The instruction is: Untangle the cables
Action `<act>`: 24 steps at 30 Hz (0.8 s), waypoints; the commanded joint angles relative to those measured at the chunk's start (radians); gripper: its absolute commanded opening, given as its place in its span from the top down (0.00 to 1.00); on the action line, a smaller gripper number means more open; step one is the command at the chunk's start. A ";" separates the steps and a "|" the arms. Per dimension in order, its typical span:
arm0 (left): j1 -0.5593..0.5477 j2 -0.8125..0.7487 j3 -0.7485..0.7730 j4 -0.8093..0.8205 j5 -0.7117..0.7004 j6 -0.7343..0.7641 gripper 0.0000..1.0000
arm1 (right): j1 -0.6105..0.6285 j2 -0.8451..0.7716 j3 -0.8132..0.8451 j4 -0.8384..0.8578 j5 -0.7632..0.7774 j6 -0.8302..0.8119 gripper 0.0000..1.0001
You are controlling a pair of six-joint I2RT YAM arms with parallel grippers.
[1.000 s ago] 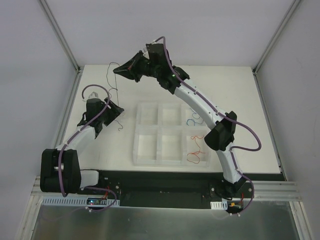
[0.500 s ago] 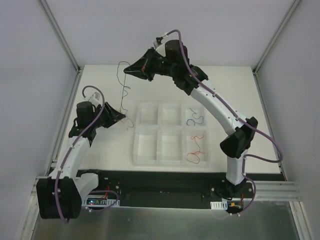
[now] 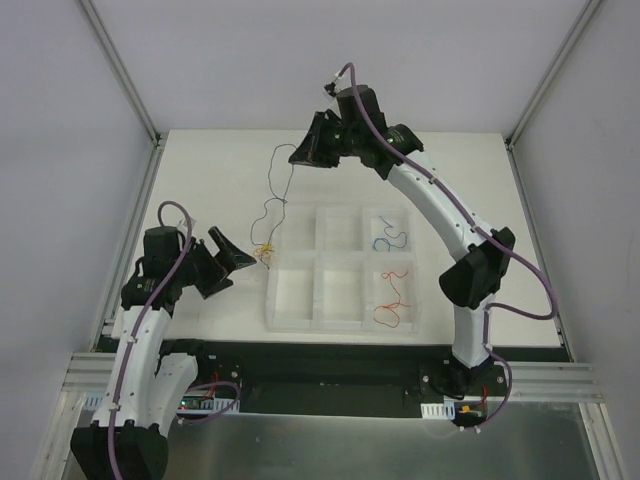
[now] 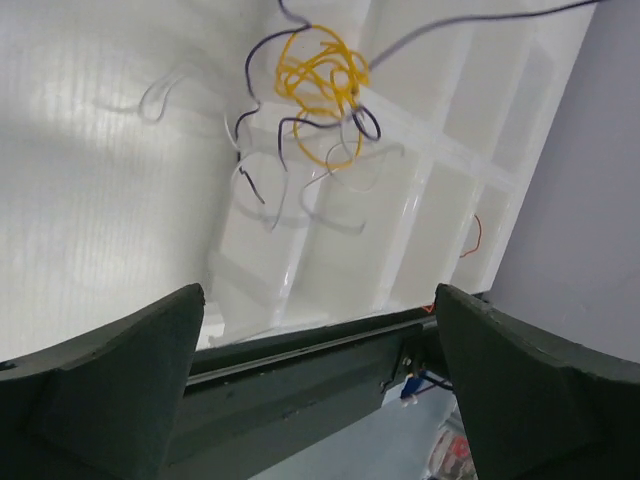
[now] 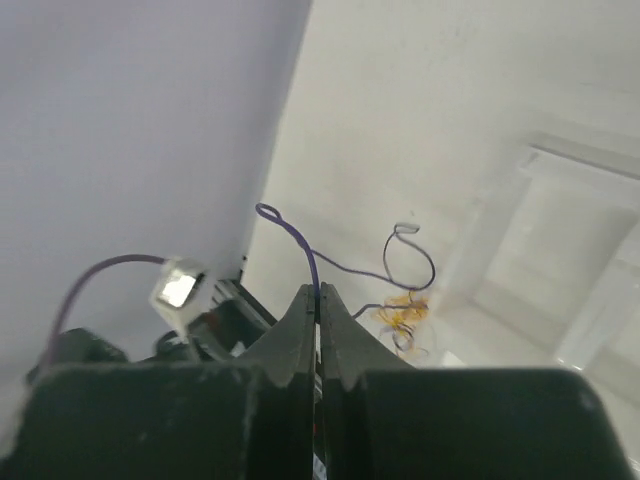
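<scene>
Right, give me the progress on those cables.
Done: the blue cable and the red cable each lie alone in a compartment of the tray. In hand: the right pincer is shut on the black cable, lifted, with the yellow cable snarled at its low end; the left pincer is open, empty. Left: part black from yellow.

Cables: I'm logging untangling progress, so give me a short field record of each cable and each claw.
right claw: shut on the dark cable, held high
left claw: open, holding nothing, just left of the knot
dark cable: hangs from the right claw down into the yellow cable
yellow cable: small coiled knot, dark strands wound through it, at the left edge of the tray
blue cable: alone in the tray's far right compartment
red cable: alone in the tray's near right compartment
</scene>
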 commanded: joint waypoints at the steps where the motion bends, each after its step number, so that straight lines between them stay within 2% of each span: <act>1: 0.013 0.007 0.141 -0.328 -0.185 0.017 0.02 | 0.001 0.032 -0.017 -0.053 -0.072 -0.096 1.00; 3: 0.013 0.053 0.175 -0.353 -0.215 0.042 0.15 | 0.007 0.022 -0.085 0.040 -0.155 -0.043 1.00; 5: 0.011 0.102 0.204 -0.327 -0.209 0.080 0.34 | 0.011 -0.003 -0.145 0.082 -0.186 -0.020 1.00; 10: 0.026 0.229 0.244 -0.194 -0.187 0.114 0.51 | 0.008 -0.067 -0.212 0.085 -0.220 -0.039 1.00; 15: 0.043 0.453 0.281 -0.097 -0.083 0.140 0.68 | 0.010 -0.092 -0.237 0.083 -0.255 -0.042 1.00; 17: 0.043 0.534 0.302 -0.070 -0.057 0.151 0.64 | 0.007 -0.093 -0.238 0.082 -0.266 -0.034 1.00; 22: 0.043 0.704 0.371 0.012 -0.040 0.169 0.39 | 0.002 -0.086 -0.223 0.087 -0.290 -0.028 1.00; 24: 0.045 0.781 0.414 0.013 -0.031 0.166 0.41 | 0.002 -0.083 -0.217 0.090 -0.298 -0.023 1.00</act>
